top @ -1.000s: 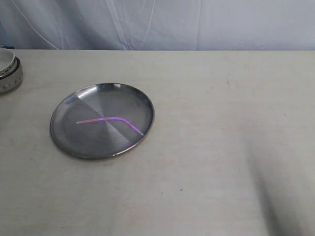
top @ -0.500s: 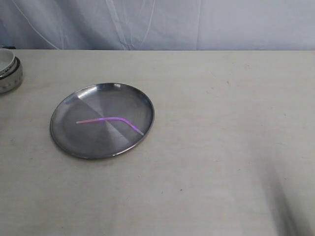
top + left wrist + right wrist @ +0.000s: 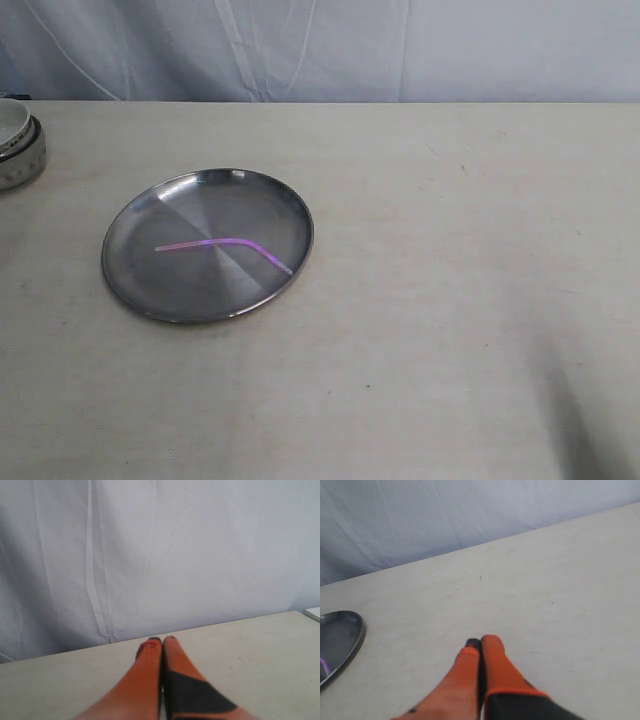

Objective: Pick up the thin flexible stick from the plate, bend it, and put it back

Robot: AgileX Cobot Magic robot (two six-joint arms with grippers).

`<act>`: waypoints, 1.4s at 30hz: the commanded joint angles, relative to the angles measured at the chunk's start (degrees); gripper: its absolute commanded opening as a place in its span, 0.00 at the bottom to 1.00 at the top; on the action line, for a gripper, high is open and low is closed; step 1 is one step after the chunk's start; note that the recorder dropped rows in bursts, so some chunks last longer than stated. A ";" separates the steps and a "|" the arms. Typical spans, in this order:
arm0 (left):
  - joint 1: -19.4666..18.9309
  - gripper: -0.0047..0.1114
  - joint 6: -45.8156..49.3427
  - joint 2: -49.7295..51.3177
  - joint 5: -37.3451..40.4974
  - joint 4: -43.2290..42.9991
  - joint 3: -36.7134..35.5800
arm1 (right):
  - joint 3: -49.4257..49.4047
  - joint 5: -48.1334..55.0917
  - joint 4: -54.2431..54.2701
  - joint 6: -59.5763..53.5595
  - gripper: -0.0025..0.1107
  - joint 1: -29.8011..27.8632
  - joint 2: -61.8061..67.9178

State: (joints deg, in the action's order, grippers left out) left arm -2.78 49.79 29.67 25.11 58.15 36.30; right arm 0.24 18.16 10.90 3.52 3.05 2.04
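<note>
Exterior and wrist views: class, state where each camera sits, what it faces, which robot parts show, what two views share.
Exterior: raised, looks down at plate and stick; no robot shows.
Left wrist: on left arm, faces curtain past shut left gripper.
Right wrist: on right arm, faces table past shut right gripper; shares plate with exterior.

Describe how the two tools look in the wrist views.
The left tool has two tapered orange fingers with rounded tips; one carries a black patch. The right tool matches: orange tapered fingers, black toward one base. No cables or arm links show.
</note>
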 commanded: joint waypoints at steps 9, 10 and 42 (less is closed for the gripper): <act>-0.31 0.04 -0.25 -0.29 -0.27 0.06 -0.09 | -0.24 -0.53 0.12 -0.21 0.01 -0.07 -0.28; -0.31 0.04 -0.25 -0.29 -0.27 0.06 -0.09 | -0.24 -0.53 0.12 -0.21 0.01 -0.07 -0.28; -0.31 0.04 -52.52 -29.67 -16.35 -53.89 -36.30 | -0.24 -0.53 0.12 -0.21 0.01 -0.07 -0.28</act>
State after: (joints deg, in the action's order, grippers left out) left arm -2.78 -2.44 1.15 9.88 4.99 1.51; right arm 0.11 18.16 11.13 3.52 3.05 2.04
